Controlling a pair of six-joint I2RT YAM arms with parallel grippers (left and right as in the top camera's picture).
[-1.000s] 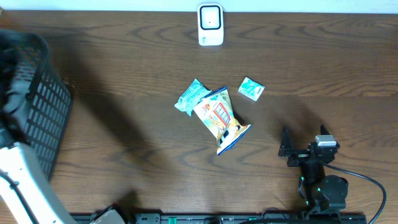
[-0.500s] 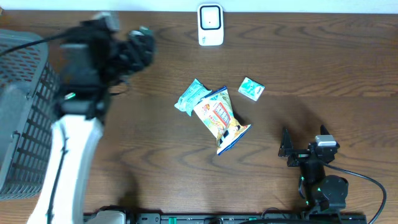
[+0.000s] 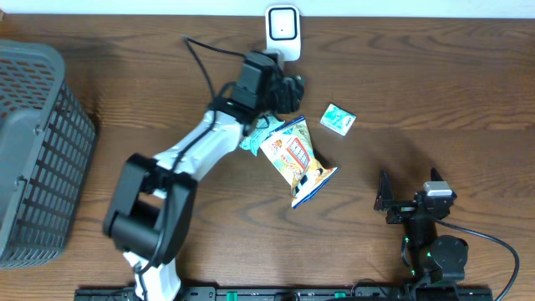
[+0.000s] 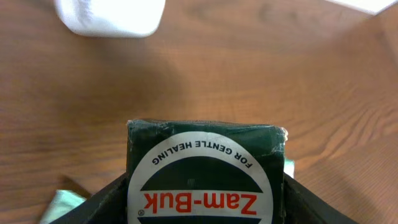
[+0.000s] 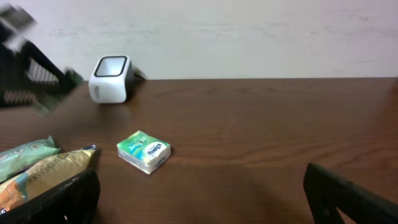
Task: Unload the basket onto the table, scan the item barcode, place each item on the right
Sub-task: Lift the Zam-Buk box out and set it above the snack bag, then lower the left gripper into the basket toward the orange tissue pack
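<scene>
Two arms are at the table (image 3: 435, 100), and the left arm (image 3: 201, 142) is the nearer one: the left jaws are clamped on the green Zam-Buk box (image 4: 205, 174), round label toward the wrist camera. We see the white scanner (image 4: 112, 15) just ahead of those jaws and a little to their left, so we judge the box needs carrying forward until its barcode, hidden from us, faces it. Our right jaws stand wide apart, empty, well away from both.

A dark wood-grain table (image 3: 451, 75) spans the view; a pale, plain wall (image 5: 249, 31) stands behind it.
</scene>
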